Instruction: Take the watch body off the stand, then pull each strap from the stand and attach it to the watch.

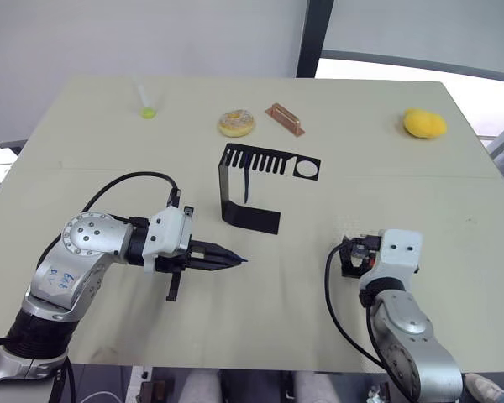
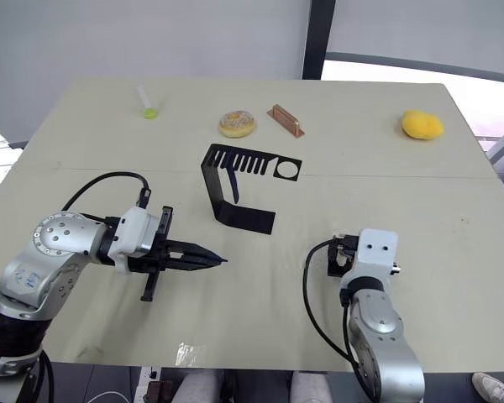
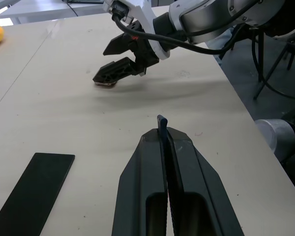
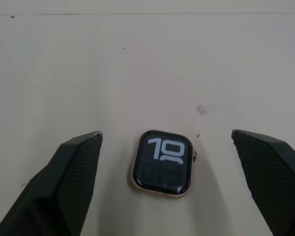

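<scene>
One watch body (image 4: 162, 168) lies between the spread right gripper (image 4: 167, 147); the left gripper (image 3: 166, 142) pinches one strap (image 3: 162, 129), another strap (image 1: 246, 180) hangs on one stand (image 1: 250, 217); beige table (image 1: 403, 193).

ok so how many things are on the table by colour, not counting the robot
black: 1 – stand
rose gold: 1 – watch body
navy: 2 – strap hanging on the stand, strap in the left gripper
yellow: 1 – sponge-like lump
copper: 1 – bar
tan: 1 – doughnut
green: 1 – small piece
total: 8
</scene>
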Robot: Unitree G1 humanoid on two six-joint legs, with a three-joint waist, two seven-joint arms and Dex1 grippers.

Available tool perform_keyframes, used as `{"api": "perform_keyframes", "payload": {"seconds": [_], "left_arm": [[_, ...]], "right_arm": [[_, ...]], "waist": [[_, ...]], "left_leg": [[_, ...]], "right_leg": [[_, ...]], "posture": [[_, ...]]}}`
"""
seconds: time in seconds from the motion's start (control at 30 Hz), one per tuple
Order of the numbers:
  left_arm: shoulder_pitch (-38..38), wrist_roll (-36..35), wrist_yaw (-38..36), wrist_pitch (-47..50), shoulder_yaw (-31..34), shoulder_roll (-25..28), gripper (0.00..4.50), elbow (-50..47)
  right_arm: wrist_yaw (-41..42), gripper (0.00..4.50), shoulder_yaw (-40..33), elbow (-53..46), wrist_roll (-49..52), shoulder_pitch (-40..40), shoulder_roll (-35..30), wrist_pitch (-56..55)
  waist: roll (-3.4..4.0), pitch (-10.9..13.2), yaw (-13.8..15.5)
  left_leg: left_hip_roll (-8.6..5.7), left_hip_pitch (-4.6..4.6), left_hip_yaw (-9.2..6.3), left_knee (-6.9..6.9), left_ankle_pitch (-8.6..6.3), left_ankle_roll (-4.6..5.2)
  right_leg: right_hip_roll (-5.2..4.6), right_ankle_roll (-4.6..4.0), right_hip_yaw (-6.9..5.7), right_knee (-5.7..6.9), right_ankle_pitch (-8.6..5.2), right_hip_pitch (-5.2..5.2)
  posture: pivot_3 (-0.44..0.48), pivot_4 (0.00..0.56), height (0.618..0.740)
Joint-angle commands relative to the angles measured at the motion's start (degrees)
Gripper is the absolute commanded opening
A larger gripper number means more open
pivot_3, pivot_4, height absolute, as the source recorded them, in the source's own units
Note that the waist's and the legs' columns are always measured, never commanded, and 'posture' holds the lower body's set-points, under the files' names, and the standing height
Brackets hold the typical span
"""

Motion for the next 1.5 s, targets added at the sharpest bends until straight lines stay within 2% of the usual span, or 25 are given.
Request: {"api": "perform_keyframes", "payload": {"seconds": [0.03,0.5,1.17,1.23,1.3,1.4,1.43,1.5], "left_arm": [[-0.07,-0.73,-0.31,0.05,0.34,-0.16,0.0,-2.12],[-0.01,-1.26,0.26,2.16,0.71,-0.14,0.0,-3.63],[-0.06,-1.12,1.31,2.82,0.87,-0.45,0.0,-4.35],[-0.11,-1.16,1.34,2.85,0.84,-0.49,0.0,-4.39],[-0.09,-1.21,1.26,2.82,0.91,-0.45,0.0,-4.35],[-0.21,-1.21,1.11,2.77,0.98,-0.39,0.0,-4.16],[-0.3,-1.19,1.05,2.74,0.98,-0.37,0.0,-4.06],[-0.45,-1.15,0.96,2.67,0.98,-0.38,0.0,-3.89]], "right_arm": [[-1.45,4.45,-0.32,-0.73,-1.52,-0.51,1.16,0.99],[-2.83,4.45,-1.16,2.44,-3.79,-0.25,6.24,1.96],[-2.24,4.45,-1.61,7.59,-4.3,-1.52,7.05,-1.5],[-2.27,3.92,-1.59,7.64,-4.3,-1.48,7.07,-1.64],[-2.31,3.21,-1.66,7.63,-4.23,-1.26,7.11,-1.83],[-2.35,1.8,-1.77,7.56,-4.09,-1.07,7.18,-1.99],[-2.38,1.53,-1.83,7.52,-4.05,-1.05,7.23,-2.01],[-2.45,1.52,-1.97,7.44,-3.95,-1.04,7.39,-2.11]], "waist": [[0.0,0.0,-0.26],[-0.04,-0.03,-0.38],[-0.19,-0.12,-0.45],[-0.19,-0.12,-0.44],[-0.19,-0.12,-0.43],[-0.22,-0.13,-0.22],[-0.22,-0.14,-0.24],[-0.22,-0.14,-0.26]], "left_leg": [[0.0,0.0,0.0,0.0,0.0,0.01],[0.01,0.01,-0.01,0.0,0.01,-0.01],[0.01,0.05,0.0,0.04,0.01,-0.01],[0.01,0.05,0.0,0.04,0.01,-0.01],[0.01,0.06,0.0,0.04,0.01,-0.01],[-0.02,0.05,-0.02,0.05,0.01,0.0],[-0.03,0.05,-0.03,0.05,0.01,0.01],[-0.03,0.04,-0.02,0.05,0.01,0.02]], "right_leg": [[0.0,0.0,0.0,0.0,0.0,0.0],[0.03,0.0,0.01,0.03,0.0,0.0],[0.03,0.0,0.09,0.1,0.0,0.02],[0.03,0.0,0.1,0.1,0.0,0.02],[0.02,0.0,0.12,0.12,0.0,0.02],[0.01,0.0,0.13,0.13,0.0,0.02],[0.0,0.0,0.13,0.13,0.0,0.03],[0.0,0.0,0.13,0.13,0.0,0.03]], "posture": [[0.0,0.15,0.74],[0.0,0.15,0.74],[0.0,0.15,0.74],[0.0,0.15,0.74],[0.0,0.15,0.74],[0.0,0.15,0.74],[0.0,0.15,0.74],[0.0,0.15,0.74]]}}
